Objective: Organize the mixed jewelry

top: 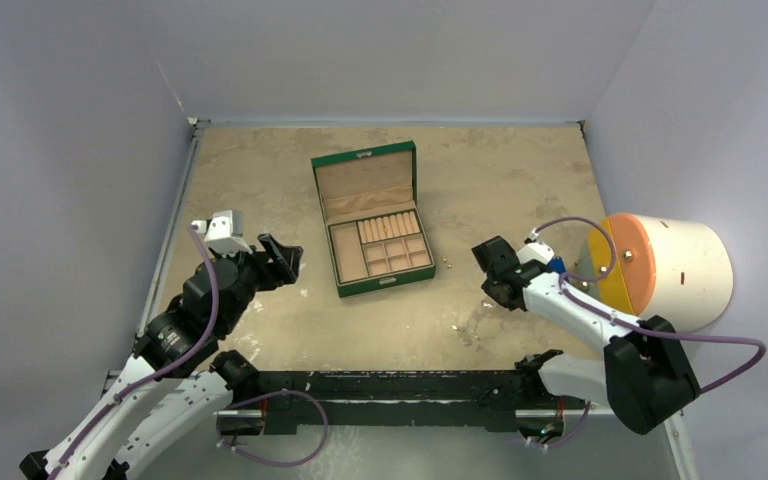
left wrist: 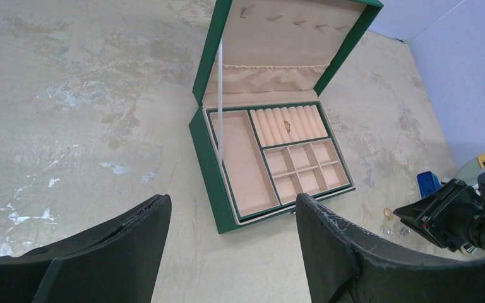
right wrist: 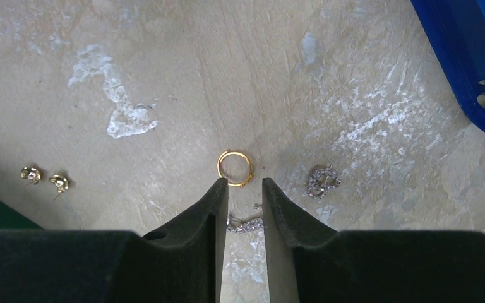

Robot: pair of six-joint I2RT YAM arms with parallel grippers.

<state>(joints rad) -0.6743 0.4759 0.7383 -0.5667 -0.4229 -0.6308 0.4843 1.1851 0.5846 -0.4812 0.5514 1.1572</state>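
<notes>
Tabletop [top: 250, 170]: green box [top: 372, 220] stands lid-up at mid-tabletop, nearer far edge than near edge. One gold piece [left wrist: 286, 124] sits in the box's ring rolls.

Loose jewelry lies on bare tabletop btwn box and right edge:
- gold ring [right wrist: 235, 168], flat, just ahead of R gripper [right wrist: 245, 184] tips.
- silvery hoop [right wrist: 323, 182], near the ring, on its right-edge side.
- two gold studs [right wrist: 59, 183], side by side, well apart from the ring, close to the box wall.
- silvery piece [right wrist: 245, 224], lying across the slit btwn the R fingers.

Blue tool [right wrist: 473, 57] lies beyond the hoop, twd right edge.

R gripper: low over tabletop, jaws nearly together w/ narrow slit. Cannot tell if silvery piece is pinched.

L gripper [left wrist: 232, 201]: left of box, pointed at it, jaws wide apart, nothing btwn them.
</notes>
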